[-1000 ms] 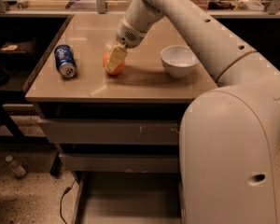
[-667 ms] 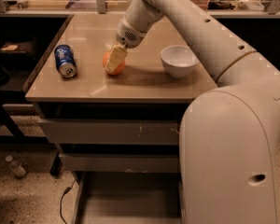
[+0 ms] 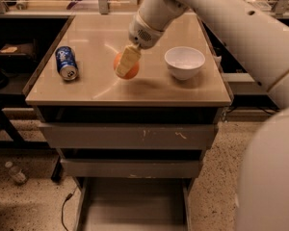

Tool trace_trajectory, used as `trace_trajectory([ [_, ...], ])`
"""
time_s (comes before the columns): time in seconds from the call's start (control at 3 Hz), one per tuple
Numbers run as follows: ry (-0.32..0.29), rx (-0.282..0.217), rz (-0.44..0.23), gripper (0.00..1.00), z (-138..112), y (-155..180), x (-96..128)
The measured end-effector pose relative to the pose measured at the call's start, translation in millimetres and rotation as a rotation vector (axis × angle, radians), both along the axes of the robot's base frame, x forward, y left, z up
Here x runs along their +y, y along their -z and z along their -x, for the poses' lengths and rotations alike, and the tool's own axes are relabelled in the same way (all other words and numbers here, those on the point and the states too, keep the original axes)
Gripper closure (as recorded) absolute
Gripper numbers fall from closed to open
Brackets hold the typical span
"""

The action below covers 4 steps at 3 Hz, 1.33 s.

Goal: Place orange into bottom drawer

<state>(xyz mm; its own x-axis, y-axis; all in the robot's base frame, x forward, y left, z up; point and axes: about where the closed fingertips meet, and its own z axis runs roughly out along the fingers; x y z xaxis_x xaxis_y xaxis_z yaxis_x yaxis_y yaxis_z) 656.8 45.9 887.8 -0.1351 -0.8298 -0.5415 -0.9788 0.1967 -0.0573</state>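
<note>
The orange (image 3: 134,70) is over the middle of the tan table top (image 3: 101,88), between the blue soda can and the white bowl. My gripper (image 3: 124,68) reaches down from the upper right and is shut on the orange. One cream finger (image 3: 127,60) crosses the front of the fruit; the other is hidden behind it. The bottom drawer (image 3: 135,201) stands pulled open below the table, its flat grey floor bare.
A blue soda can (image 3: 66,63) lies on its side at the table's left. A white bowl (image 3: 184,62) stands to the right of the orange. Two upper drawers (image 3: 130,136) are shut. A small bottle (image 3: 15,172) and a cable lie on the floor at left.
The gripper and the orange have shifted slightly to the right together. The can and the bowl have not moved.
</note>
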Motion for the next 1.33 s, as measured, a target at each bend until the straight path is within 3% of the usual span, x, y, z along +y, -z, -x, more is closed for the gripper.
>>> trace_trajectory([
  [0.33, 0.101, 0.004, 0.000, 1.00, 49, -15, -23],
  [0.67, 0.095, 0.049, 0.044, 1.00, 66, 11, -27],
  [1.0, 0.094, 0.050, 0.044, 1.00, 66, 12, -27],
  [1.33, 0.102, 0.070, 0.046, 1.00, 81, 14, -30],
])
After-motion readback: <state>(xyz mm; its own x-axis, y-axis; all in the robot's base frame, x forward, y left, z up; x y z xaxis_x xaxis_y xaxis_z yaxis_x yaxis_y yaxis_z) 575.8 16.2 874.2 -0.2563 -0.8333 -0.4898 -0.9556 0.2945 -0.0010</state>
